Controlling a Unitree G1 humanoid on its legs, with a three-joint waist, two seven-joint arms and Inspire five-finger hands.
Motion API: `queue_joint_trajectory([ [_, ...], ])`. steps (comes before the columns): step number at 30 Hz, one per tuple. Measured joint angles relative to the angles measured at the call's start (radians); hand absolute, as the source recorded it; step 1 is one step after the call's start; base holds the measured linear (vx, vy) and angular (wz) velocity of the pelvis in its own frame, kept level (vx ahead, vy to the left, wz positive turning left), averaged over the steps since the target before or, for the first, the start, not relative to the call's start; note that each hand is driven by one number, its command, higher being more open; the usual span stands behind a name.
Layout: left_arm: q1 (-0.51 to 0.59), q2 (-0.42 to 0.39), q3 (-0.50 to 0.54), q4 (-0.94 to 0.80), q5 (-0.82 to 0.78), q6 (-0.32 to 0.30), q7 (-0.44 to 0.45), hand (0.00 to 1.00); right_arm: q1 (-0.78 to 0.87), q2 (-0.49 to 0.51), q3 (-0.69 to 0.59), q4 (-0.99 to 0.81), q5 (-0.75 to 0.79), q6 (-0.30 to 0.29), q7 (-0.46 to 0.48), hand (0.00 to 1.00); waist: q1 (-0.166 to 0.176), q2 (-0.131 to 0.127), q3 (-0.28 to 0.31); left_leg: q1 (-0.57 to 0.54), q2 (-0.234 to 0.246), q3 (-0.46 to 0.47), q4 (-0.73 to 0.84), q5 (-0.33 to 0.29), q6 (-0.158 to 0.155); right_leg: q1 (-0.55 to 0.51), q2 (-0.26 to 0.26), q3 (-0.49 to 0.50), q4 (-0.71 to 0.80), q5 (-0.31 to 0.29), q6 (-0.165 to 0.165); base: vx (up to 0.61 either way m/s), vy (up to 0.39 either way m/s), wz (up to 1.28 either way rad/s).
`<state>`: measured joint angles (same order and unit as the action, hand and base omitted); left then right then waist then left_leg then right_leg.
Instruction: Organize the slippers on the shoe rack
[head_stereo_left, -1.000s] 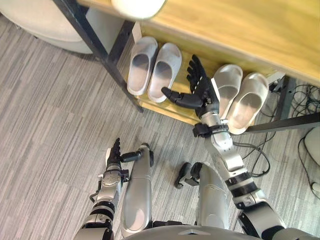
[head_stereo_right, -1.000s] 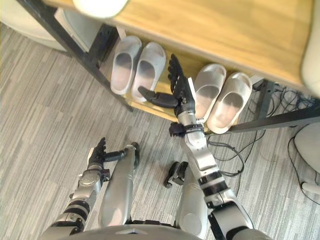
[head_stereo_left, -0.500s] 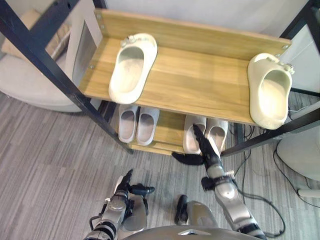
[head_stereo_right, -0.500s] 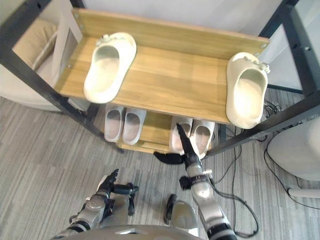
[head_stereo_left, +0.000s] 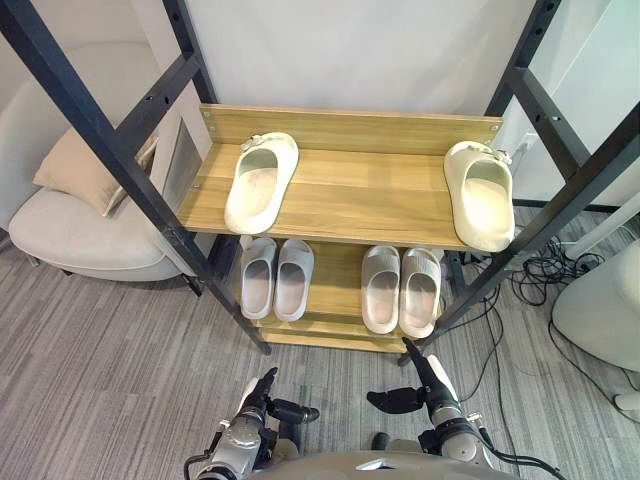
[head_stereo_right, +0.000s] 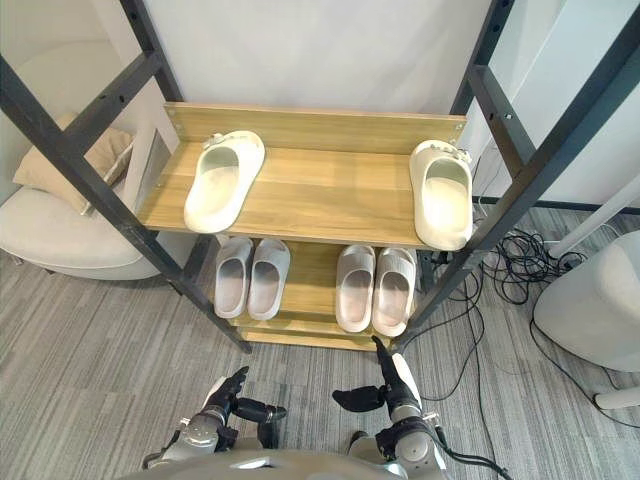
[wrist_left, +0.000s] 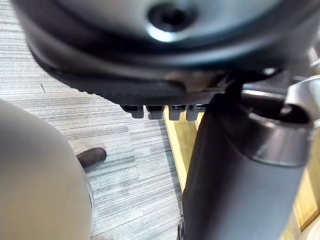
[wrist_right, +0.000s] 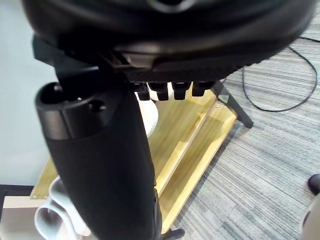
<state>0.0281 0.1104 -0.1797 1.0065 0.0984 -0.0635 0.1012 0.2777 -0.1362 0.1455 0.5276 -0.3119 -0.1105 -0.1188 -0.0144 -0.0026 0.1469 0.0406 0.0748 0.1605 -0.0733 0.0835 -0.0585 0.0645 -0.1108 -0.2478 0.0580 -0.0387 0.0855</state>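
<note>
The view has lifted to take in the whole shoe rack (head_stereo_left: 345, 120), and the right hand (head_stereo_left: 430, 392) has drawn back from the right grey pair (head_stereo_left: 400, 290) on the lower shelf (head_stereo_left: 340, 295). It now sits low in front of the rack, fingers straight and holding nothing. The left hand (head_stereo_left: 258, 400) is low too, relaxed and empty. Both grey pairs, including the left grey pair (head_stereo_left: 275, 278), lie side by side, so that shelf looks finished. On the upper shelf (head_stereo_left: 365, 195) the left cream slipper (head_stereo_left: 260, 182) and right cream slipper (head_stereo_left: 480, 192) lie well apart at opposite ends, probably the remaining job. Bare wood between them gives room, though the right one's heel is near the front edge and the slanting black frame posts (head_stereo_left: 560, 200) narrow the approach.
</note>
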Motion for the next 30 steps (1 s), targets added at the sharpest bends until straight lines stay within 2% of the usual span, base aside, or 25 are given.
queue_joint_trajectory([
  [8,0.006,0.000,-0.011,0.000,0.009,0.001,-0.001,1.00,-0.040,0.015,-0.067,0.137,0.068,0.015,-0.006,1.00,-0.007,-0.004,-0.015,0.024,-0.011,-0.002,-0.013,0.003,0.001,0.038,0.004,0.006,-0.053,0.027,0.003,-0.01,0.008,-0.03],
  [11,0.009,0.007,-0.090,-0.041,0.003,0.001,-0.012,1.00,-0.066,0.016,-0.089,0.201,0.088,0.019,-0.011,1.00,-0.008,-0.001,-0.022,0.035,-0.012,-0.003,-0.013,0.004,0.006,0.056,0.005,0.004,-0.068,0.029,0.003,0.00,0.000,0.00],
  [12,0.031,0.019,-0.147,-0.104,-0.013,0.000,-0.030,1.00,-0.069,0.011,-0.091,0.216,0.116,0.020,-0.012,1.00,-0.007,0.004,-0.025,0.038,-0.013,-0.004,-0.013,0.002,0.006,0.062,0.005,0.002,-0.075,0.029,0.003,0.00,0.000,0.00],
  [13,0.034,0.021,-0.154,-0.112,-0.016,0.000,-0.033,1.00,-0.068,0.010,-0.091,0.216,0.119,0.020,-0.012,1.00,-0.007,0.004,-0.025,0.038,-0.013,-0.004,-0.013,0.002,0.006,0.062,0.005,0.002,-0.076,0.029,0.003,0.00,0.000,0.00],
  [17,0.087,0.044,-0.287,-0.345,-0.071,-0.002,-0.079,1.00,-0.066,0.009,-0.129,0.235,0.137,0.020,-0.013,1.00,-0.008,0.020,-0.030,0.035,-0.015,-0.010,-0.014,0.001,0.007,0.062,0.005,-0.004,-0.078,0.026,0.002,0.00,-0.002,0.03],
  [21,0.123,0.089,-0.436,-0.626,-0.183,-0.044,-0.155,1.00,-0.046,-0.010,-0.134,0.237,0.160,0.020,-0.010,1.00,-0.015,0.038,-0.037,0.030,-0.019,-0.033,-0.014,0.001,0.007,0.070,0.003,-0.027,-0.077,0.018,0.002,0.00,-0.006,0.15],
  [24,0.124,0.123,-0.525,-0.755,-0.252,-0.061,-0.207,1.00,-0.043,-0.024,-0.134,0.254,0.160,0.019,-0.001,1.00,-0.015,0.050,-0.043,0.035,-0.019,-0.037,-0.014,-0.001,0.007,0.077,0.003,-0.032,-0.076,0.012,0.000,0.00,0.000,0.07],
  [28,0.122,0.129,-0.593,-0.884,-0.312,-0.065,-0.253,1.00,-0.033,-0.036,-0.132,0.255,0.157,0.019,0.007,1.00,-0.018,0.066,-0.053,0.036,-0.016,-0.037,-0.014,-0.004,0.005,0.078,0.005,-0.033,-0.076,0.008,-0.001,0.00,0.000,0.00],
  [30,0.121,0.128,-0.599,-0.960,-0.351,-0.066,-0.260,1.00,-0.029,-0.037,-0.126,0.254,0.157,0.019,0.009,1.00,-0.020,0.065,-0.054,0.037,-0.013,-0.037,-0.014,-0.005,0.004,0.079,0.007,-0.033,-0.076,0.007,-0.002,0.00,0.000,0.00],
])
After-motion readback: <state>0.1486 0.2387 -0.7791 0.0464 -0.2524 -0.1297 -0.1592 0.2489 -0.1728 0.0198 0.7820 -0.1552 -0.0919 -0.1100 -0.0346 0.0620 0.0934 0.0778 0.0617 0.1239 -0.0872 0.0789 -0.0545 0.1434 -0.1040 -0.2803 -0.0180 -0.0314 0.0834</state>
